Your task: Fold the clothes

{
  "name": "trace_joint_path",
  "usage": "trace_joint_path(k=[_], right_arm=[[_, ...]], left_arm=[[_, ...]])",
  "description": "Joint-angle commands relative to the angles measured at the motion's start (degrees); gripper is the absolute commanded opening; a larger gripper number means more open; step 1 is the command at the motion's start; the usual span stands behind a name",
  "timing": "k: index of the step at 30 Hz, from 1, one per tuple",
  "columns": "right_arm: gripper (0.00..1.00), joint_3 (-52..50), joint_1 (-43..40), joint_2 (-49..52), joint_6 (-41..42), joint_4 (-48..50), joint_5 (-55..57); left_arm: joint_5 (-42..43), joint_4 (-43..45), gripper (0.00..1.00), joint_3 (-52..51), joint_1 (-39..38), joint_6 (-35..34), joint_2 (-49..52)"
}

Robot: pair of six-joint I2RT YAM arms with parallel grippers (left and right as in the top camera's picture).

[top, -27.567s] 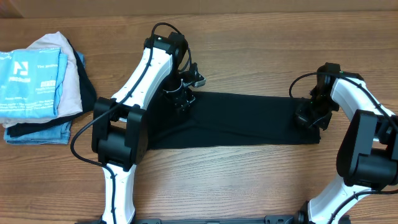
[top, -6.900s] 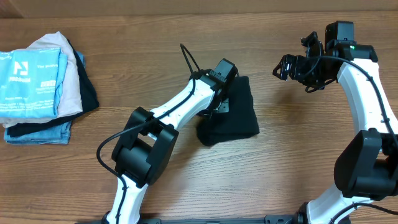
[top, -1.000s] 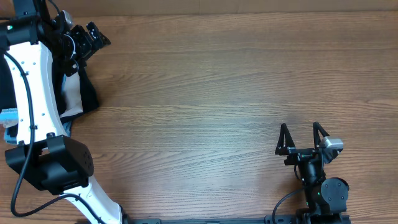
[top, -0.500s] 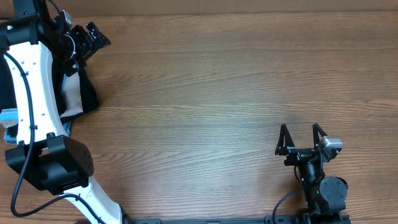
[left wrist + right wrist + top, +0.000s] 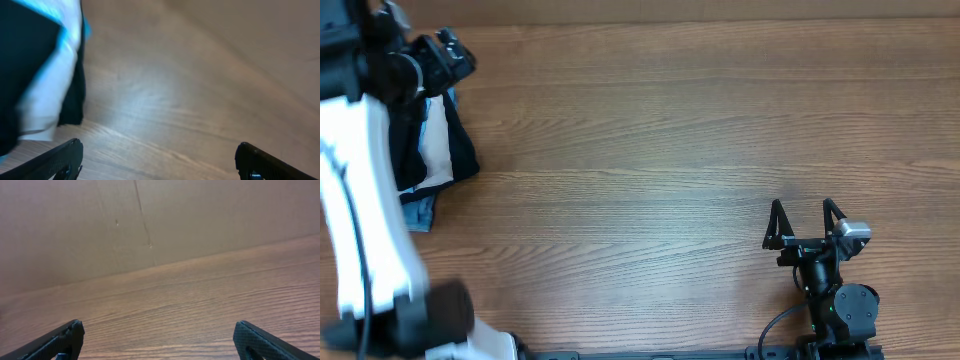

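Black T-shirt (image 5: 25,70) sits on top of the clothes stack (image 5: 438,140); both pincers released.
Shirt is soft matte black and lies flat, over a light blue layer (image 5: 86,27) and a pale layer (image 5: 50,95). Another dark fabric edge (image 5: 463,158) pokes out of the stack's right side. Left pincer (image 5: 445,55) hangs over the stack's far right corner, blurred from overhead; its wrist view shows the black fingers spread wide with nothing between. Right pincer (image 5: 807,225) is well apart from the stack, to its right and nearer the robot's base, fingers spread and empty. Tabletop (image 5: 650,150) is brown wood-grain around the stack.
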Motion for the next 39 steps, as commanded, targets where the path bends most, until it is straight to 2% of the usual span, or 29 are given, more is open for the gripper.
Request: trace_joint_path(k=[1, 5, 9, 12, 14, 15, 18, 20, 22, 24, 32, 36, 39], right_arm=[[1.0, -0.6, 0.3, -0.5, 0.2, 0.2, 0.6], [1.0, -0.6, 0.3, -0.5, 0.2, 0.2, 0.6], [1.0, -0.6, 0.3, -0.5, 0.2, 0.2, 0.6], [1.0, -0.6, 0.3, -0.5, 0.2, 0.2, 0.6], [1.0, -0.6, 0.3, -0.5, 0.2, 0.2, 0.6], [1.0, -0.6, 0.3, -0.5, 0.2, 0.2, 0.6], [1.0, -0.6, 0.3, -0.5, 0.2, 0.2, 0.6], [1.0, -0.6, 0.3, -0.5, 0.2, 0.2, 0.6], [1.0, -0.6, 0.3, -0.5, 0.2, 0.2, 0.6], [1.0, -0.6, 0.3, -0.5, 0.2, 0.2, 0.6], [1.0, -0.6, 0.3, -0.5, 0.2, 0.2, 0.6], [1.0, -0.6, 0.3, -0.5, 0.2, 0.2, 0.6], [1.0, -0.6, 0.3, -0.5, 0.2, 0.2, 0.6]], left_arm=[[-9.8, 0.0, 1.0, 0.0, -3.3, 0.5, -18.6], [-10.4, 0.2, 1.0, -12.3, -6.1, -0.3, -36.4], [-10.4, 1.5, 1.0, -39.3, -6.1, -2.6, -53.7], [-10.4, 9.9, 1.0, -58.2, -6.1, -3.8, -62.4], [-10.4, 20.3, 1.0, -71.5, -6.1, -8.5, -68.3], [-10.4, 30.1, 1.0, -81.3, -6.3, -13.7, -72.5], [-10.5, 48.3, 1.0, -94.8, -8.9, -15.6, -78.3], [-11.1, 58.8, 1.0, -100.9, -10.8, -13.8, -80.9], [-11.0, 72.7, 1.0, -107.4, -11.7, -6.9, -83.5], [-10.9, 79.4, 1.0, -111.2, -11.7, -2.4, -86.3], [-10.4, 80.5, 1.0, -119.1, -11.8, 4.1, -96.8], [-10.4, 76.2, 1.0, -119.1, -12.1, 7.6, -98.9], [-10.5, 69.0, 1.0, -119.1, -12.4, 12.4, -98.9]])
